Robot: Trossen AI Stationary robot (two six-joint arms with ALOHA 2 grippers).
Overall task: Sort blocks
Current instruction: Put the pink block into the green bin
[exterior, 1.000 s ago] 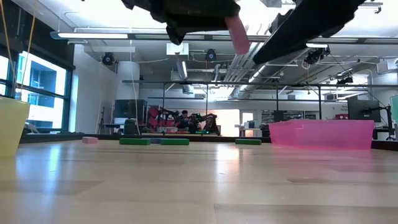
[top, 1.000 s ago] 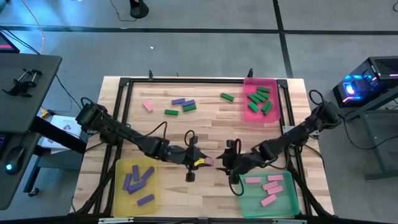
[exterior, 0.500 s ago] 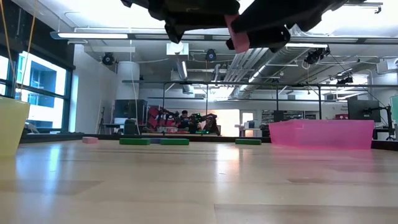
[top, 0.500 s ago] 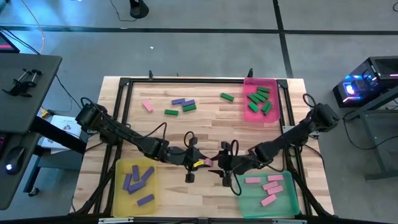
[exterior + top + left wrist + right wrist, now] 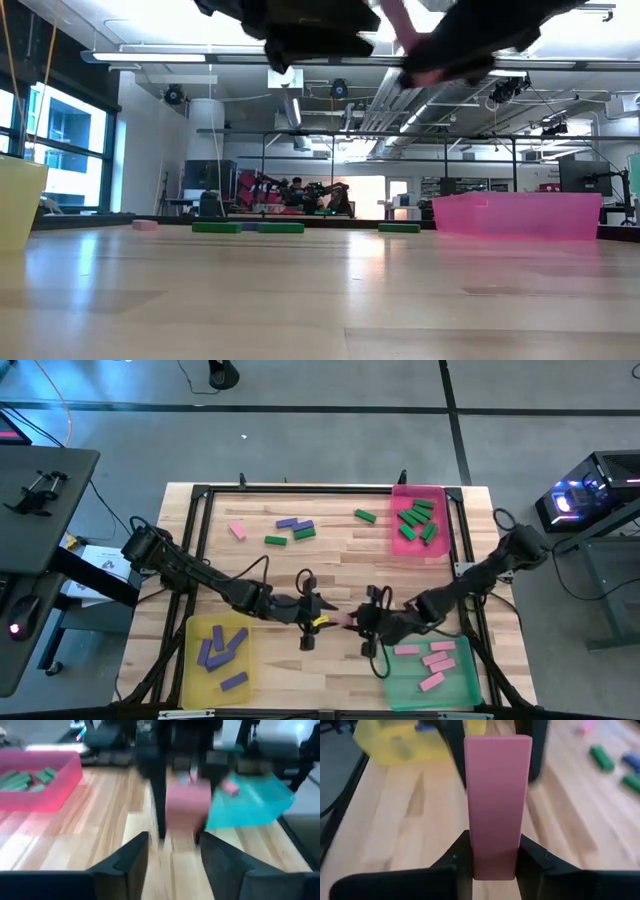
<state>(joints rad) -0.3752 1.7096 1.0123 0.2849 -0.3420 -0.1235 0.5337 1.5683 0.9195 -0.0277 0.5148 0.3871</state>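
From above, the left gripper and right gripper meet mid-table, a pink block between them, seemingly a handover toward the green tray. Low down, both hang overhead. At the left wrist, fingers stand wide apart, releasing. At the right wrist, fingers pinch the block. No writing is readable anywhere.

Low view. At the top edge we see dark arm parts with a pink block tilted among them; finger state not discernible. Far across the wooden table lie green blocks, a small pink block, a pink tray, and a yellow tray at the left edge.
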